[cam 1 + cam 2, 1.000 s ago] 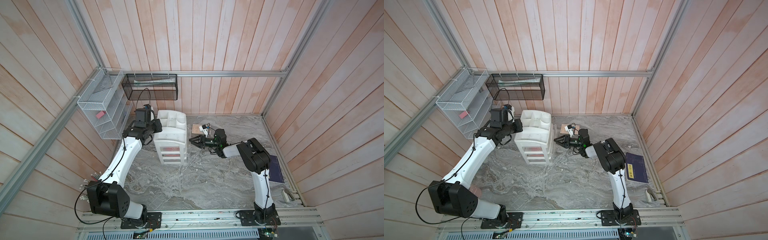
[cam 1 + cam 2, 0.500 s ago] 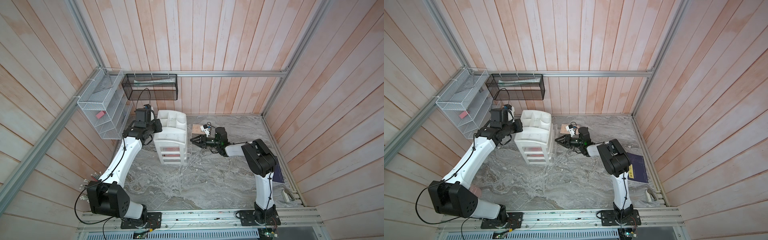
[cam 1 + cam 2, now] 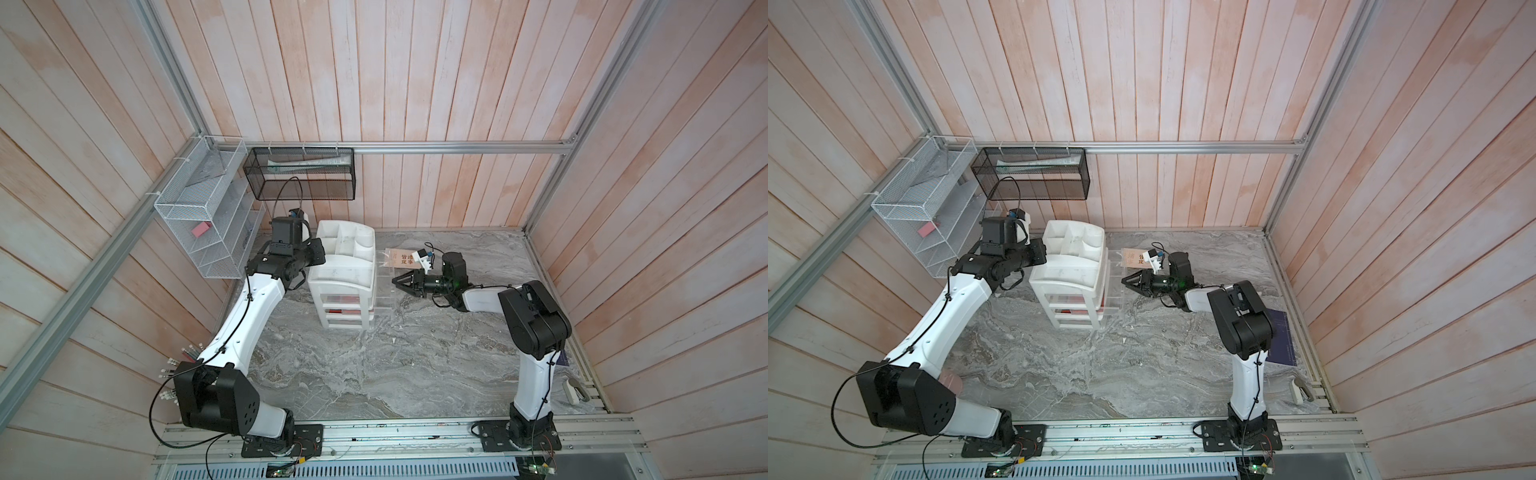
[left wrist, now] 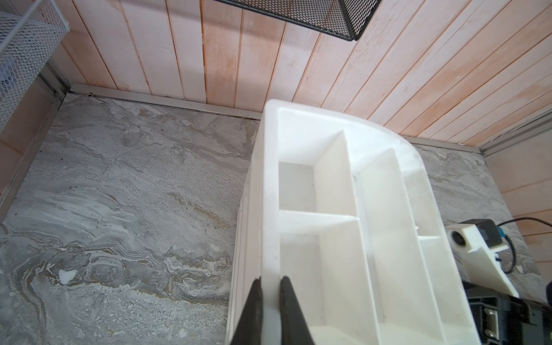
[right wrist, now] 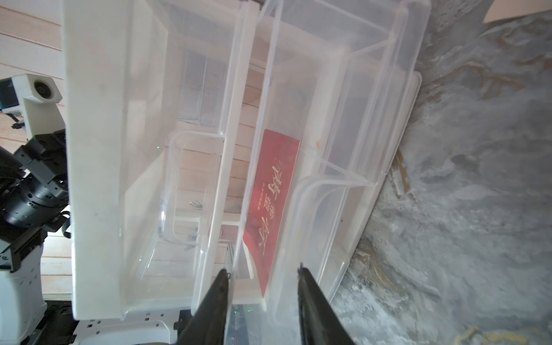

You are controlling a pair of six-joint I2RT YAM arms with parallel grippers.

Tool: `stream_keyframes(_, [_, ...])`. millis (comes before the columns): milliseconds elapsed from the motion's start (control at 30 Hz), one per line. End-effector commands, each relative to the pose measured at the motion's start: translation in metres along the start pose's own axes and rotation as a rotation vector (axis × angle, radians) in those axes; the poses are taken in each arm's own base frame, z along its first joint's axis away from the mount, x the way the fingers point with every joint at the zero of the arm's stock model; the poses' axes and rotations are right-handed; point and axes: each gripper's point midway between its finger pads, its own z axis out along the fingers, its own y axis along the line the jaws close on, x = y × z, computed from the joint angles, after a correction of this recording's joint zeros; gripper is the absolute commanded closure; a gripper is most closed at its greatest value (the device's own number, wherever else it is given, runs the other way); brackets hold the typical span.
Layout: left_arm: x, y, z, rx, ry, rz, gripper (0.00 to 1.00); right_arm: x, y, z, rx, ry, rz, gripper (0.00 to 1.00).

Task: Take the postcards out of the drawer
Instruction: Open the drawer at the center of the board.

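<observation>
Right claw (image 5: 262, 268) at the mouth of a pulled-out clear drawer (image 5: 358, 119), left claw (image 4: 270, 282) clamped on the white drawer organizer (image 4: 270, 209).
Left claw is pinched shut on the rim wall of the organizer's top tray, one finger on each side. Right claw is partly open and holds the front of the drawer. Beyond its fingers (image 5: 310, 298) is the red postcard (image 5: 271, 203), which lies tilted inside the drawer. The beige postcard (image 3: 397, 259) with dark characters lies flat on the bench (image 3: 374, 365) just behind the right claw, out of the drawer. In both top views red shows through the organizer's side.
</observation>
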Motion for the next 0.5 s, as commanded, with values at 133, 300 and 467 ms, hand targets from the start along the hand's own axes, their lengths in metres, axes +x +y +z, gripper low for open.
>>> stream_keyframes(133, [0.027, 0.027, 0.006, -0.102, 0.085, 0.001, 1.00, -0.021, 0.005, -0.034, 0.012, -0.080, -0.130, 0.68])
stream_keyframes(300, [0.028, 0.028, 0.006, -0.104, 0.086, 0.001, 1.00, -0.022, 0.000, -0.043, 0.024, -0.081, -0.124, 0.69])
stream_keyframes(467, [0.028, 0.028, 0.006, -0.103, 0.088, -0.001, 1.00, -0.020, -0.002, -0.042, 0.021, -0.066, -0.118, 0.66])
